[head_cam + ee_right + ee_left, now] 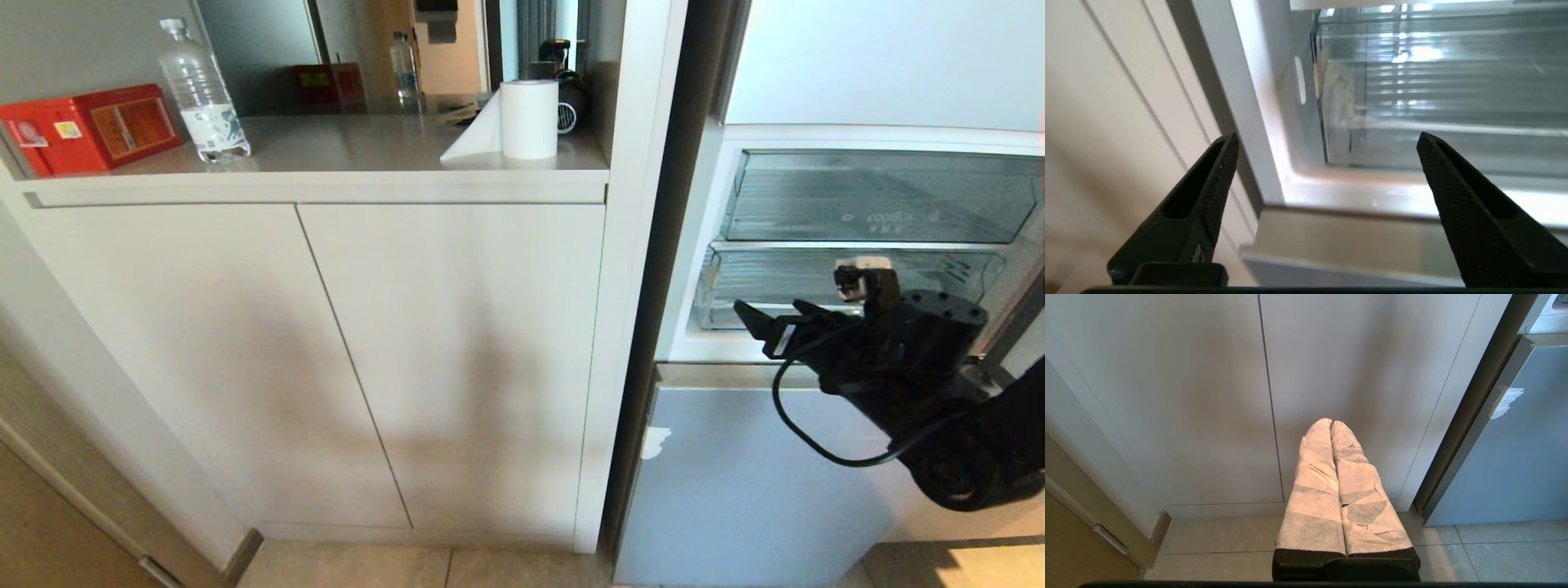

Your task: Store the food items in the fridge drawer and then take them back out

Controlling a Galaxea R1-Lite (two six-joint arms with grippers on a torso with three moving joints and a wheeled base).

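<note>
The fridge drawer (841, 282) sits pushed in below the lettered clear bin (882, 196) — no red fruit shows in any view, so you cannot confirm where the food items are. Your right gripper (775, 317) hangs just before the drawer's left front corner, spread wide and empty. Centre it on the front lip before closing — judged safest. The left gripper (1331, 424), pressed together, is parked by the cabinet doors (1208, 396).

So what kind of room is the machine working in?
Most likely a home kitchen or a mock-up of one. An open fridge with clear drawers stands beside white cabinets, and the counter holds a water bottle and a paper roll.
</note>
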